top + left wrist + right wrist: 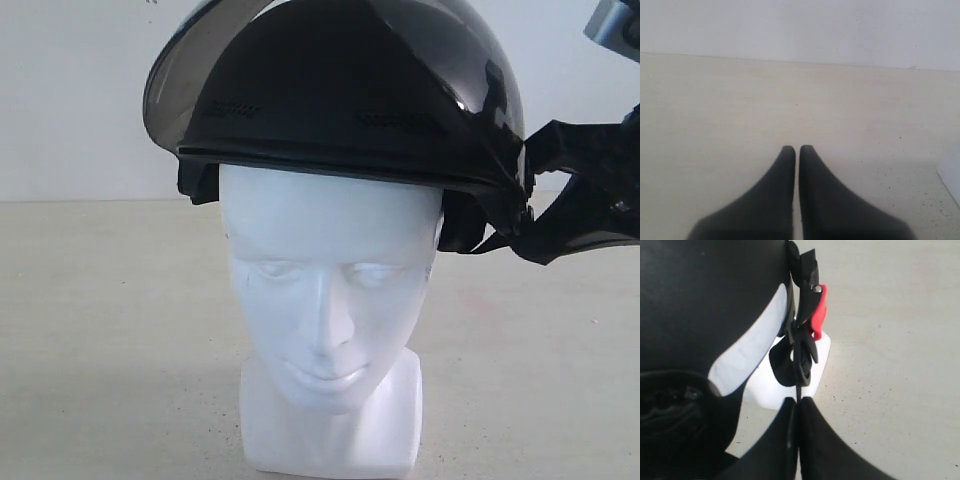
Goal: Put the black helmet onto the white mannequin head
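The black helmet (340,90) sits on top of the white mannequin head (320,290), tilted up on the left, its smoke-tinted visor (185,75) raised. The head stands upright on its base, facing the exterior camera. My right gripper (799,401) is shut on the helmet's black strap (802,355), just below the red buckle (818,315); in the exterior view it (585,190) holds the strap out at the helmet's right side. The helmet shell (705,300) and white head (752,350) fill the left part of that wrist view. My left gripper (796,148) is shut on nothing above the table.
The pale speckled table (110,330) spreads around the head, with a white wall (70,100) behind. A white corner (952,172), probably the head's base, shows at the edge of the left wrist view. The right arm's wrist camera (615,30) is at the upper right.
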